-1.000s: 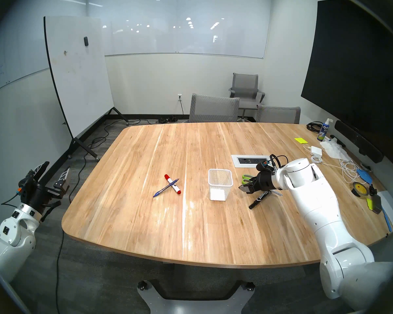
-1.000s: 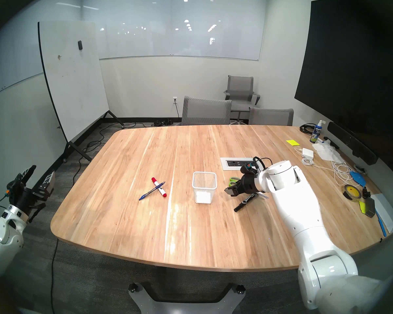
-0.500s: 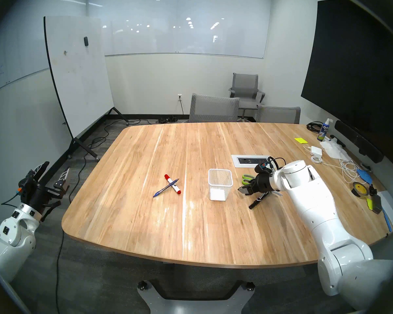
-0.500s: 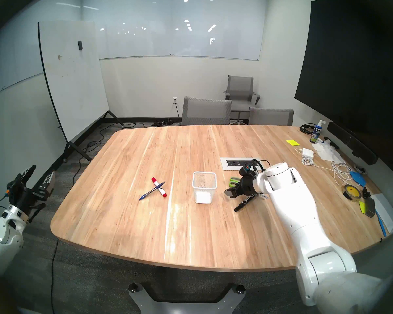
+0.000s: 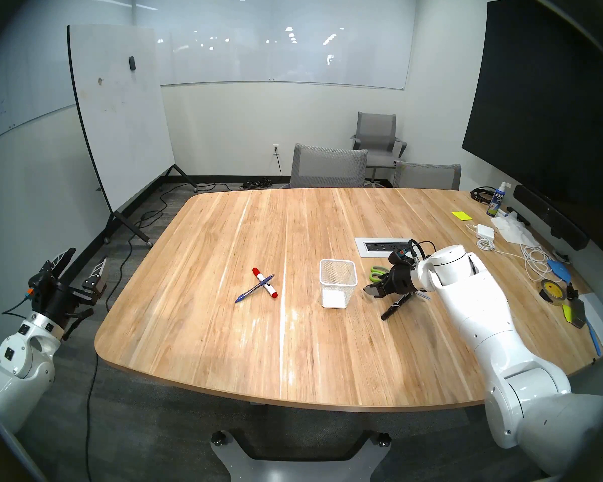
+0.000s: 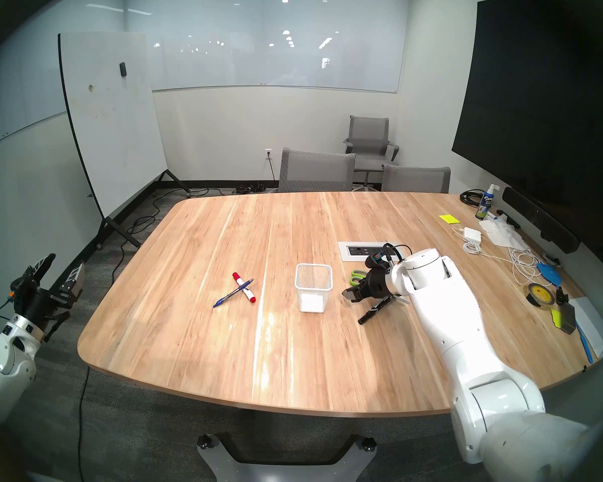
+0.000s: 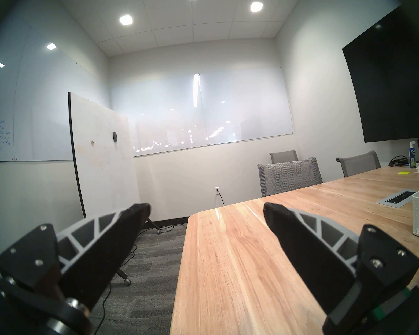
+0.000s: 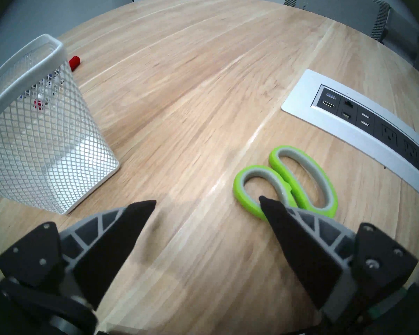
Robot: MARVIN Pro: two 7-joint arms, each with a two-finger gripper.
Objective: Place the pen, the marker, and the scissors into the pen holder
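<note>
Moved: right hand [image 5: 375,290] sits a little further left in the head view than a second ago, nearer the pen holder [image 5: 338,287]; left arm unchanged.
Right hand state: fingers spread wide, nothing between them; one fingertip [image 8: 267,202] overlaps the nearer green loop of the scissors [image 8: 286,179] in the wrist view, contact or a gap above it not readable.
Left hand: left hand [image 5: 82,265] off the table's left edge, fingers spread, empty, pointing roughly level past the table corner.
Scissors: flat on the table [image 5: 223,349], between the pen holder and the power outlet panel [image 5: 385,247]; the handles and the blade ends show in both head views, only the middle hidden under the right hand and wrist; blades cut off in the wrist view.
Black marker: black marker [image 5: 394,305] lies just on the near side of the right hand; far end covered by the wrist, label unreadable.
Pen holder: upright, mid-table, nothing visible inside; contents partly hard to judge through the mesh.
Pen: pen [image 5: 255,288] lies crossed over the red-capped white marker [image 5: 265,283], well left of the holder; from the right wrist view both are mostly screened by the mesh, only a red cap end clear.
Right edge clutter: cables, tape roll, too small to detail.
</note>
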